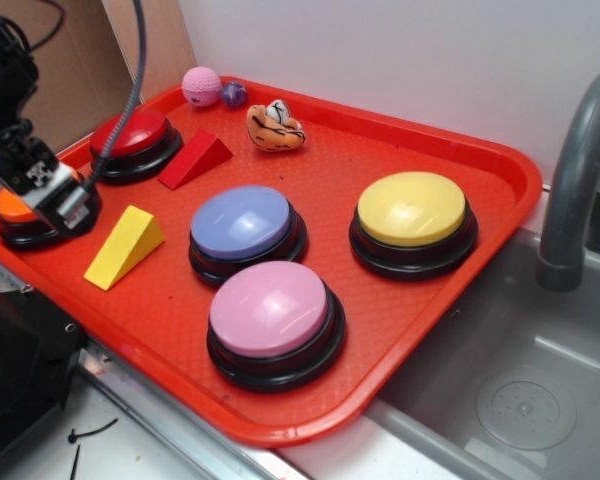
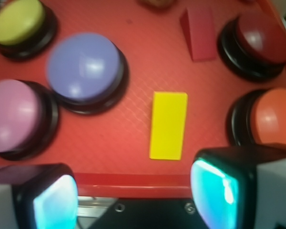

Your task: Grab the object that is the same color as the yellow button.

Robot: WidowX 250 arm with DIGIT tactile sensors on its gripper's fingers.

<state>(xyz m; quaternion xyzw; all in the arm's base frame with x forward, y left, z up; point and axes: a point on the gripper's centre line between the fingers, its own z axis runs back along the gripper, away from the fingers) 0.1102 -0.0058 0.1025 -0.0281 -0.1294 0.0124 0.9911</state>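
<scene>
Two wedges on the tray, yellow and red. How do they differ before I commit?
The yellow wedge is yellow, the red wedge red. The yellow one sits nearer the tray's front edge beside the orange button; the red one lies farther back by the red button. Both share the same ramp shape.

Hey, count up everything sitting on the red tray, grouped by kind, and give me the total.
Dome buttons: 5 (red, orange, purple-blue, pink, yellow button)
Wedge blocks: 2 (yellow wedge, red wedge)
Small balls: 2 (pink, purple)
Plush toy: 1
Total: 10
</scene>
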